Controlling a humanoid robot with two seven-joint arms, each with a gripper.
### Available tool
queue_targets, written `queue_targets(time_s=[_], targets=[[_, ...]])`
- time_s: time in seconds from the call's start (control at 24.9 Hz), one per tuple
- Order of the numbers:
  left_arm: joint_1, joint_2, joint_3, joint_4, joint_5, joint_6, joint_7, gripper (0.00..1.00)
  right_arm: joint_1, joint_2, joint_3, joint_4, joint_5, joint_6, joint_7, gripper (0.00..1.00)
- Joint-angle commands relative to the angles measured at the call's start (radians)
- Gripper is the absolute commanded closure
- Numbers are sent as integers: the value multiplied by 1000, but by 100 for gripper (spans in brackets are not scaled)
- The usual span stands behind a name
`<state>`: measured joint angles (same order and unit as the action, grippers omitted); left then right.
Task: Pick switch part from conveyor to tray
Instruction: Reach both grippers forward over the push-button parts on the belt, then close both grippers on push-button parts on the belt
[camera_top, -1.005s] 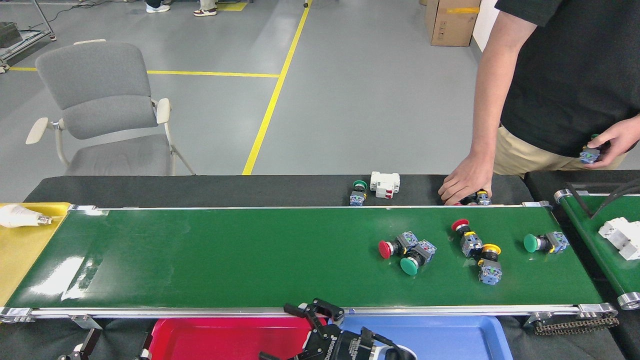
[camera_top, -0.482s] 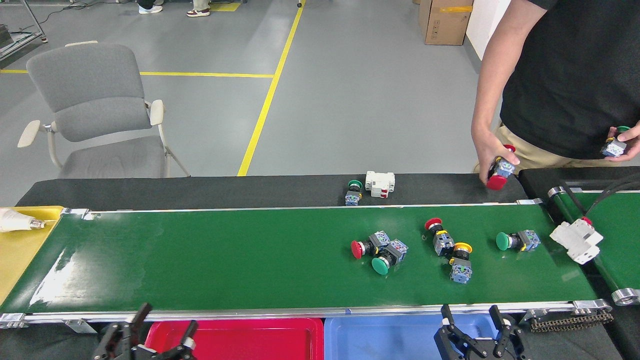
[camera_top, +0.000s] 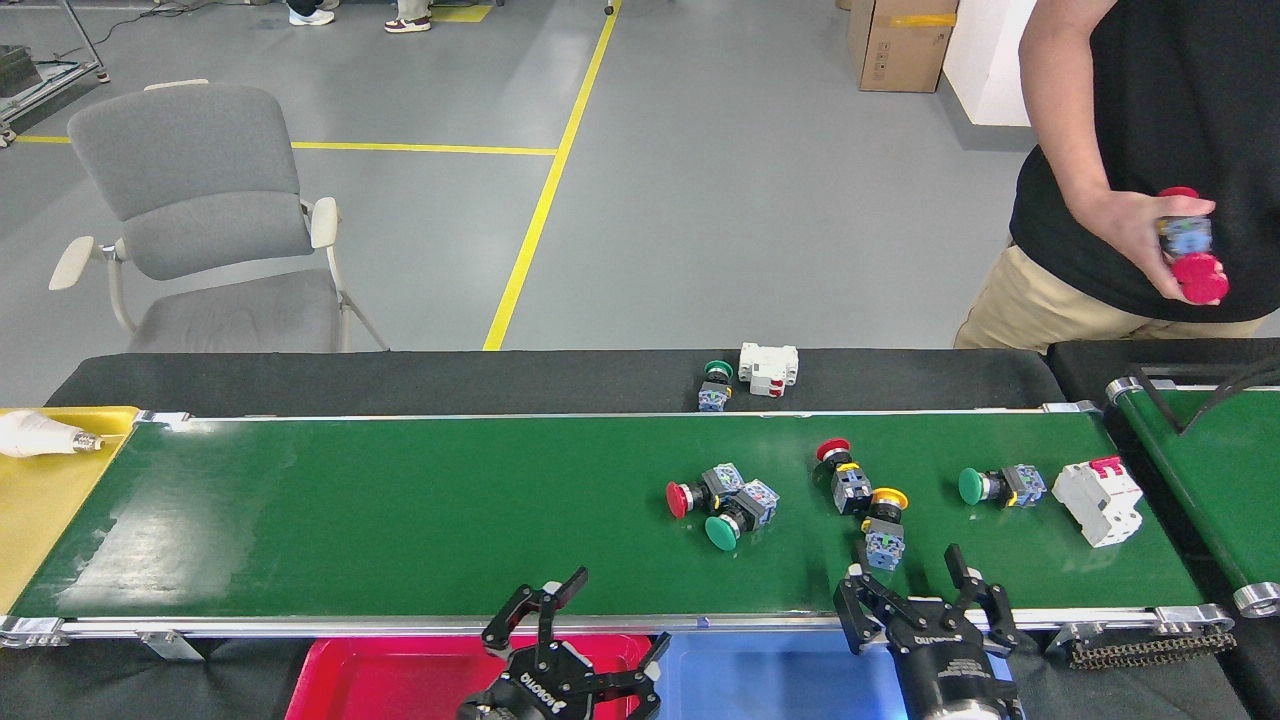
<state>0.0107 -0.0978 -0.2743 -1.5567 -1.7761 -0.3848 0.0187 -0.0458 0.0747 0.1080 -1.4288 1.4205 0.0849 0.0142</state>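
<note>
Several push-button switch parts lie on the right half of the dark-green conveyor (camera_top: 400, 520): a red one (camera_top: 698, 492) touching a green one (camera_top: 738, 516), a red one (camera_top: 840, 470) next to a yellow one (camera_top: 885, 522), and a green one (camera_top: 1000, 486). My right gripper (camera_top: 915, 592) stands open at the belt's front rail, just in front of the yellow one, holding nothing. My left gripper (camera_top: 565, 622) is open and empty at the front rail, above the red tray (camera_top: 400, 680). The blue tray (camera_top: 770, 680) sits beside it, under my right gripper.
A white breaker (camera_top: 1098, 500) lies on the belt's right end. Behind the belt, on black cloth, sit a green switch (camera_top: 715, 385) and another white breaker (camera_top: 768, 368). A person's hand (camera_top: 1150, 235) at right holds red switches. A yellow tray (camera_top: 50, 510) with a bulb (camera_top: 40, 432) is left; a shorter belt (camera_top: 1215, 470) is right.
The switch parts have ridden leftward on the belt, and the white breaker has come onto its right end. Both grippers moved forward to the front rail. The person's hand lifted away holding red switches.
</note>
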Motion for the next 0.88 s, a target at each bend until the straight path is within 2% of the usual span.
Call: queue_targets(time_s=[0.0,0.04,0.08,0.36,0.44,0.56,0.68,0.76,0.8,0.84], targets=[[-51,-19,-3,41,-2,40,-8,0,-39,-9,32,22,1,29,9,34],[-80,-19,-2,73,-2,47,-8,0,-48,-10,45,34,1,27,15,53],[-103,-20,-2,102,0,60,-8,0,-48,-10,50,39,0,22,20,66],[-187,-23,6,224,14,86,-8,3,-51,-26,58,37,-8,-42,18,91],[-206,-31,9,251,14,87,-8,5,-51,-30,56,33,-8,-88,18,95],[-232,-34,10,296,15,98,-8,8,-48,-30,56,22,-9,-123,15,95],[-265,-33,10,348,20,130,-6,16,-48,-30,55,17,-12,-152,13,95],[-278,-28,12,371,50,135,-6,25,-46,-30,56,11,-12,-162,13,95],[-279,-25,20,377,72,132,-6,33,-45,-30,56,5,-12,-172,13,95],[-279,-22,23,377,90,126,-5,45,-43,-30,56,-1,-11,-185,13,95]])
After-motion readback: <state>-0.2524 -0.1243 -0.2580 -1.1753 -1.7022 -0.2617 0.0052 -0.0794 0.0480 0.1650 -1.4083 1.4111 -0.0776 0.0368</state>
